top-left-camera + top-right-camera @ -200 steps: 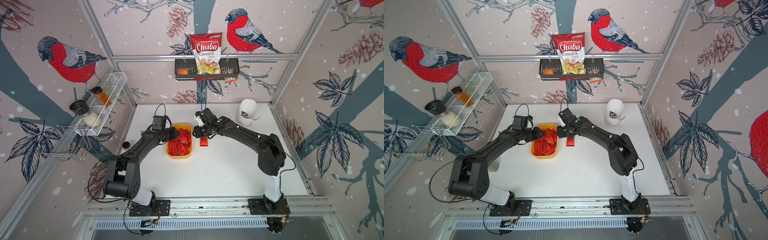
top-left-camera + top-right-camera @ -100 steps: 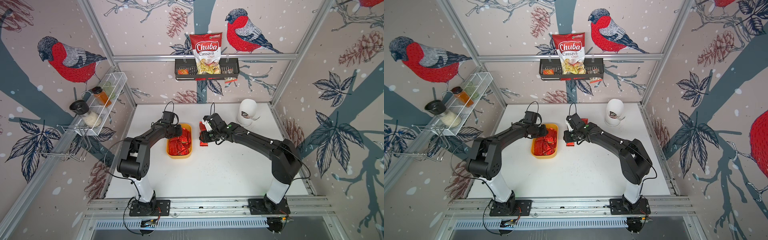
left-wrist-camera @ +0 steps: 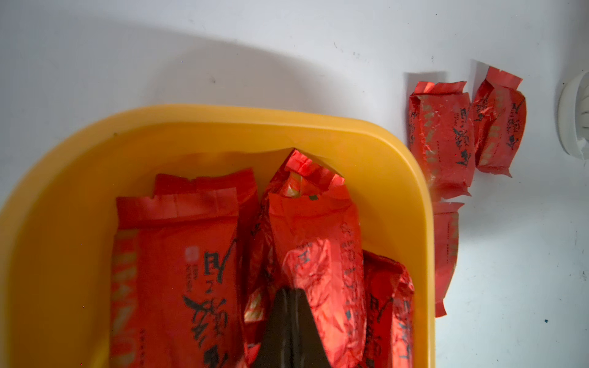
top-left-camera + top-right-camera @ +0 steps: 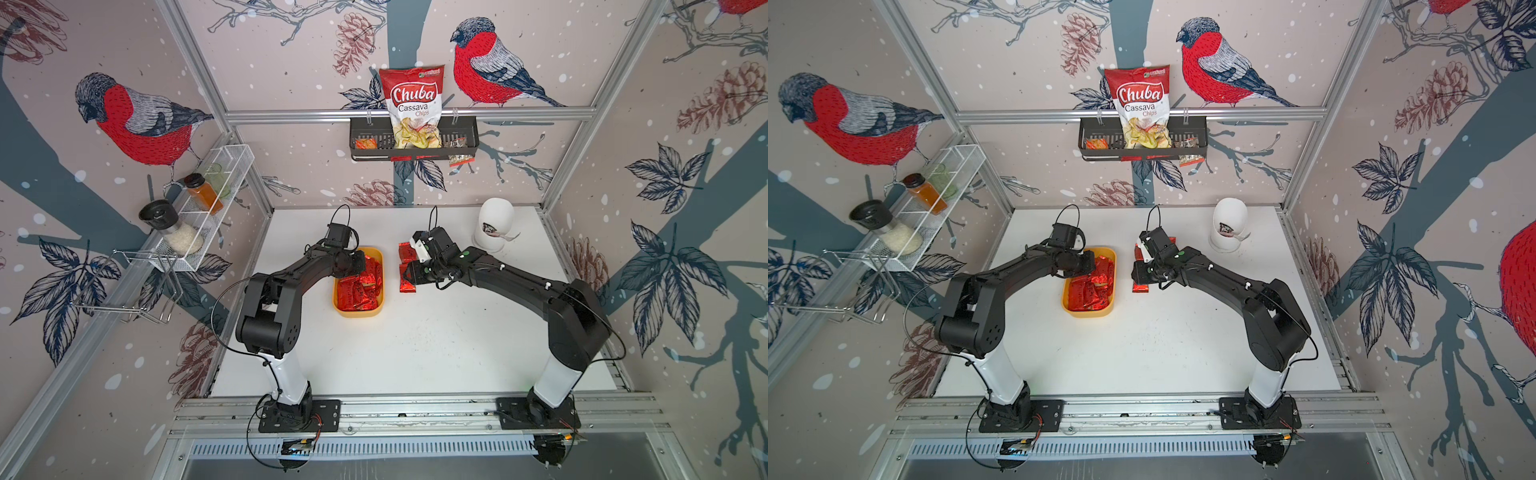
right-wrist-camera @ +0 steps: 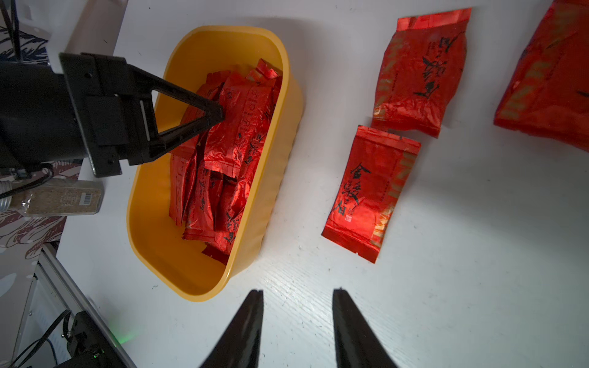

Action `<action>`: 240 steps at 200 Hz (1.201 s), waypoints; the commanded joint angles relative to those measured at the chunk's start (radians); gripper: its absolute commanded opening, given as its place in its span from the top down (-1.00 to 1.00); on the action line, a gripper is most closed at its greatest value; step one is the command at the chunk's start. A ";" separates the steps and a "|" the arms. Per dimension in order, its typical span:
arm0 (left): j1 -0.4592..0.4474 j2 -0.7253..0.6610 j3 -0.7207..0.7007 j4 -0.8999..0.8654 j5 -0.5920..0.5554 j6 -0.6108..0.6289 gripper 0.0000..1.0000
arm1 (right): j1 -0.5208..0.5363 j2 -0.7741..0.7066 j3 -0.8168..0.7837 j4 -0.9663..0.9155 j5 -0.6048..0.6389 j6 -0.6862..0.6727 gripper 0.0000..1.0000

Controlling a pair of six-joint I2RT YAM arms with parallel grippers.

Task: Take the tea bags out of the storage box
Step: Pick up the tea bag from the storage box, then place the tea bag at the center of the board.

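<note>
Since a second ago: left gripper (image 5: 220, 115) gone from part-open to pinched together on the crinkled foil of the top tea bag (image 5: 245, 127); right gripper (image 5: 298, 291) drawn back off the loose tea bags (image 4: 407, 286), two showing in a top view where one showed before.

Other tea bags (image 5: 220, 191) heaped inside the storage box (image 4: 359, 312), some flat, some on edge, crowded toward the wall nearer the right arm. Shiny red foil, creased, crimped and notched at the ends, black brush-script print, a dull gold band along one side. Box of smooth mustard-yellow plastic, shallow, round-cornered, standing on the white table (image 4: 415, 345) between the arms. Three loose tea bags flat on the table just beside it, on the right arm's side, two touching side by side.

Left arm arched up from its base, forearm over the box's far end, fingers angled down into the heap. Right arm stretched low, jaws apart and empty above bare tabletop, near the loose tea bags.
</note>
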 commanded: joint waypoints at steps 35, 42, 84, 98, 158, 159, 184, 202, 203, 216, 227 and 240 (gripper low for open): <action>0.000 -0.140 0.039 -0.073 0.032 -0.005 1.00 | -0.026 -0.056 -0.059 0.184 -0.110 0.110 0.13; 0.000 -0.156 0.042 -0.080 0.042 -0.007 1.00 | -0.030 -0.064 -0.072 0.219 -0.134 0.130 0.11; -0.018 -0.272 -0.015 -0.066 0.105 -0.066 1.00 | -0.060 -0.124 -0.124 0.314 -0.179 0.192 0.03; -0.058 -0.304 -0.046 -0.042 0.099 -0.097 1.00 | -0.084 -0.159 -0.149 0.317 -0.187 0.198 0.03; -0.331 -0.282 -0.101 0.120 -0.013 -0.270 1.00 | -0.255 -0.477 -0.342 0.267 -0.191 0.197 -0.08; -0.335 -0.279 -0.100 0.122 -0.016 -0.272 1.00 | -0.259 -0.482 -0.345 0.264 -0.190 0.197 -0.08; -0.409 -0.190 -0.075 0.182 -0.049 -0.311 1.00 | -0.318 -0.604 -0.403 0.225 -0.189 0.183 -0.12; -0.447 -0.101 -0.019 0.201 -0.059 -0.323 1.00 | -0.343 -0.662 -0.433 0.208 -0.186 0.178 -0.14; -0.449 -0.094 -0.015 0.202 -0.060 -0.323 1.00 | -0.345 -0.664 -0.434 0.207 -0.186 0.178 -0.14; -0.467 -0.026 0.028 0.219 -0.064 -0.332 1.00 | -0.352 -0.688 -0.441 0.190 -0.183 0.171 -0.14; -0.473 0.030 0.066 0.226 -0.067 -0.339 1.00 | -0.355 -0.702 -0.444 0.178 -0.183 0.167 -0.15; -0.474 0.089 0.102 0.236 -0.074 -0.347 1.00 | -0.356 -0.712 -0.447 0.170 -0.186 0.164 -0.15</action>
